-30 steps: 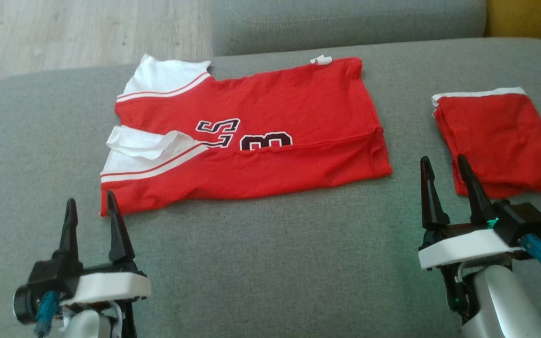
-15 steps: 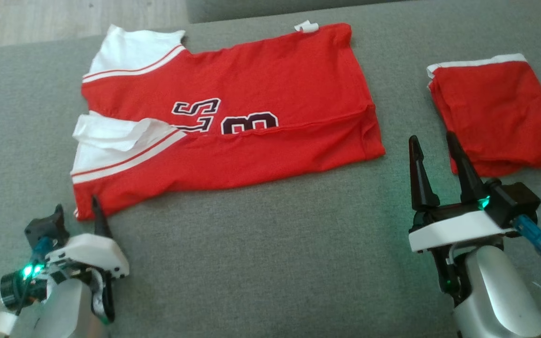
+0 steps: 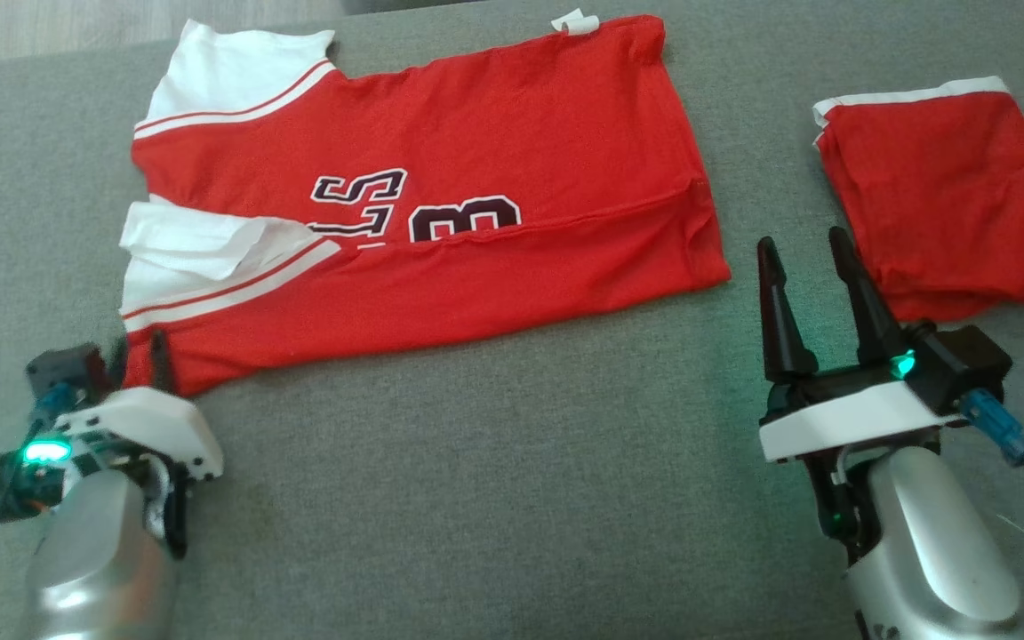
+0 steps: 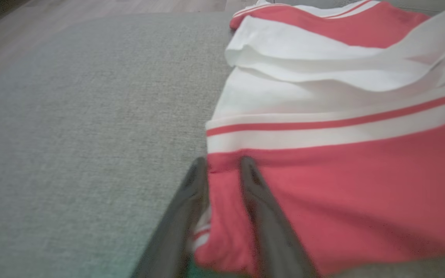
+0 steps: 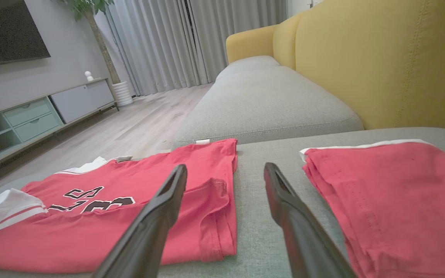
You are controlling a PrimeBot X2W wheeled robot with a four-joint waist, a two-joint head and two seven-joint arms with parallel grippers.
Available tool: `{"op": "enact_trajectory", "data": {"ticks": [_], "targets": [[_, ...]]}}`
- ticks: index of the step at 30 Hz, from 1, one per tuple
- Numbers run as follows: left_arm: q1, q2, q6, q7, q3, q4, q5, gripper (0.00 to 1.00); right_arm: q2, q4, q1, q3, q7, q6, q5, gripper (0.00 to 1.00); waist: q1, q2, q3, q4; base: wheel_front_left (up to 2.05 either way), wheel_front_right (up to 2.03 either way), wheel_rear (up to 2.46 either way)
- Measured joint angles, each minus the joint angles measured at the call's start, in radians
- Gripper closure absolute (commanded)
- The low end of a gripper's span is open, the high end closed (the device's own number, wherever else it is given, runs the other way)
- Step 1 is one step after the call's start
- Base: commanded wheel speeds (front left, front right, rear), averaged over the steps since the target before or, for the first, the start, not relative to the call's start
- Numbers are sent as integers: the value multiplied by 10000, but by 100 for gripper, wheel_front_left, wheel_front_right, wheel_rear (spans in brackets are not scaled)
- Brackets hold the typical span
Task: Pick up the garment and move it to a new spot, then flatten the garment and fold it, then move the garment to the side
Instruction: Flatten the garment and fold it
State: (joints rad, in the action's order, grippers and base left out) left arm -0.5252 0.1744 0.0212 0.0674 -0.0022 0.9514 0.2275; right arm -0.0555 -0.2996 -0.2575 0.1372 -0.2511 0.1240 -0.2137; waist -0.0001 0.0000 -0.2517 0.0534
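Observation:
The garment (image 3: 441, 178) is a red jersey with white sleeves and dark numerals, lying flat on the grey sofa seat (image 3: 494, 480) with its near long edge folded over. My left gripper (image 3: 137, 342) is at the jersey's near left corner. In the left wrist view the left gripper (image 4: 222, 164) straddles that red corner (image 4: 342, 185), fabric between the narrowed fingers, which still stand apart. My right gripper (image 3: 801, 244) is open above bare cushion just right of the jersey's right edge (image 5: 102, 216), holding nothing.
A second red garment (image 3: 939, 196), folded with a white trim, lies at the right beside my right gripper (image 5: 226, 170). A yellow sofa back (image 5: 381, 58) rises behind it. Wooden floor (image 5: 137, 123) lies beyond the cushion's far left edge.
My left gripper has tipped down and pushed forward onto the jersey's near left corner, its fingers drawing closer. The head camera has moved forward and down. The right gripper stays open.

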Motion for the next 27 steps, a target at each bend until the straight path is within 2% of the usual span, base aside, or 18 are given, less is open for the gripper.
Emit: {"op": "enact_trajectory", "data": {"ticks": [4, 8, 14, 21, 27], "targets": [[-101, -86, -111, 349, -165, 140, -4, 100, -2, -188, -15, 209, 0, 0, -61, 0, 2, 0, 106, -93, 0, 0, 0], [100, -226, -146, 1231, -295, 48, -4, 100, -2, -1294, -155, 245, 17, 0, 38, 0, 1, 0, 342, -243, 0, 0, 0], [254, -422, -213, 1781, -564, -1501, -301, 100, -4, -3051, -972, -182, 844, 0, 33, 0, 1, 0, 546, -664, 0, 0, 0], [758, -568, -211, 1822, -886, -2700, -529, 100, -13, -5381, -2428, -485, 1839, 0, -654, 0, 1, 0, 474, -1086, 0, 0, 0], [824, -640, -211, 1837, -1091, -3005, -616, 100, -54, -6878, -3676, -109, 1987, 0, -1916, 0, 2, 0, 234, -1363, 0, 0, 0]]}}
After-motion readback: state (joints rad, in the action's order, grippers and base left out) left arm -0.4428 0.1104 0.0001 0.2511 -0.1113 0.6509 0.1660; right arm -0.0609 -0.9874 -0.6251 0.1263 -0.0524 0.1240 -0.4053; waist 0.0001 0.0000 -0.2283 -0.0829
